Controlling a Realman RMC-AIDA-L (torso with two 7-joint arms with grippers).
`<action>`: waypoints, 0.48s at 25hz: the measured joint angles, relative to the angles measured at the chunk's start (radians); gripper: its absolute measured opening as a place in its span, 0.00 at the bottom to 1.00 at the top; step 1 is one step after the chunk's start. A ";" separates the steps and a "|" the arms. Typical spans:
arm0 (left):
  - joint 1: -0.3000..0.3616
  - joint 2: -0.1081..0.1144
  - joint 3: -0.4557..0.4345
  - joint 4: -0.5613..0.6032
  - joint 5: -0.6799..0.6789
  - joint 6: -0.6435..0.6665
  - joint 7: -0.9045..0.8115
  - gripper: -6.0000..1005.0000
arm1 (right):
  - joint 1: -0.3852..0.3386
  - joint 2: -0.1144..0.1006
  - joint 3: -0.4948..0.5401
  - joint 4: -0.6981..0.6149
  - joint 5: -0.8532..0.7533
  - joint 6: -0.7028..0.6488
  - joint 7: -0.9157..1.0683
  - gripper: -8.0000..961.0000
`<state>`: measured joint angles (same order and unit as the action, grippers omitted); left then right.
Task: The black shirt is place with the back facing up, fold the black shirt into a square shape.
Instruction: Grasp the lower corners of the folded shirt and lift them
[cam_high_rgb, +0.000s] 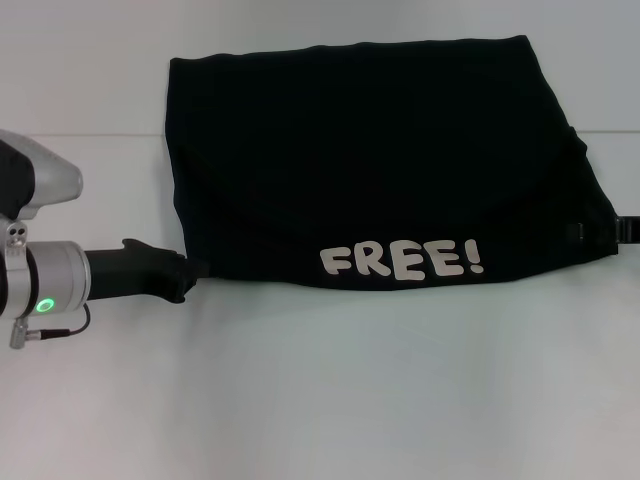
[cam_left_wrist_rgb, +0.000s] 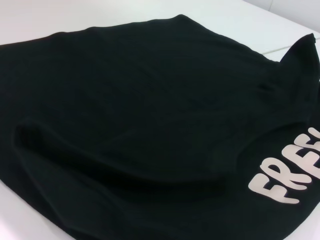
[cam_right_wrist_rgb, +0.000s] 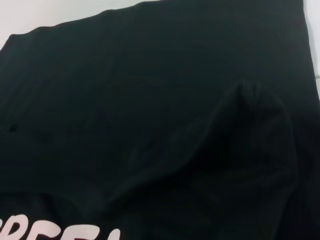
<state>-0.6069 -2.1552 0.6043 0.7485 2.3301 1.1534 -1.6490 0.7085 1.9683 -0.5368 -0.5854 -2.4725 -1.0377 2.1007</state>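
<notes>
The black shirt (cam_high_rgb: 370, 170) lies folded on the white table (cam_high_rgb: 350, 400) as a wide, roughly rectangular shape. A pale "FREE!" print (cam_high_rgb: 402, 261) shows along its near edge. My left gripper (cam_high_rgb: 198, 268) is at the shirt's near left corner, with its tip touching the fabric edge. My right gripper (cam_high_rgb: 627, 228) barely shows at the shirt's right edge, mostly out of frame. The left wrist view is filled by the shirt (cam_left_wrist_rgb: 140, 115) and part of the print (cam_left_wrist_rgb: 287, 175). The right wrist view shows the shirt (cam_right_wrist_rgb: 150, 100) with a raised wrinkle (cam_right_wrist_rgb: 250, 100).
Bare white table surface (cam_high_rgb: 320, 420) lies in front of the shirt and to its left. A faint seam line (cam_high_rgb: 100, 136) runs across the table behind the left arm.
</notes>
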 joint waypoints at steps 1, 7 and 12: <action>-0.001 0.000 0.000 0.000 0.000 0.000 0.000 0.00 | -0.004 -0.002 0.002 -0.003 0.000 -0.010 0.000 0.80; -0.005 -0.002 0.000 0.000 0.000 -0.002 -0.002 0.00 | -0.021 -0.013 0.008 -0.007 0.001 -0.026 0.002 0.67; -0.005 -0.002 0.000 -0.001 0.000 -0.003 -0.005 0.00 | -0.032 -0.014 0.016 -0.008 0.001 -0.018 0.000 0.47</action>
<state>-0.6124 -2.1568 0.6045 0.7479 2.3301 1.1501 -1.6543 0.6765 1.9539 -0.5207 -0.5929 -2.4711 -1.0558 2.1006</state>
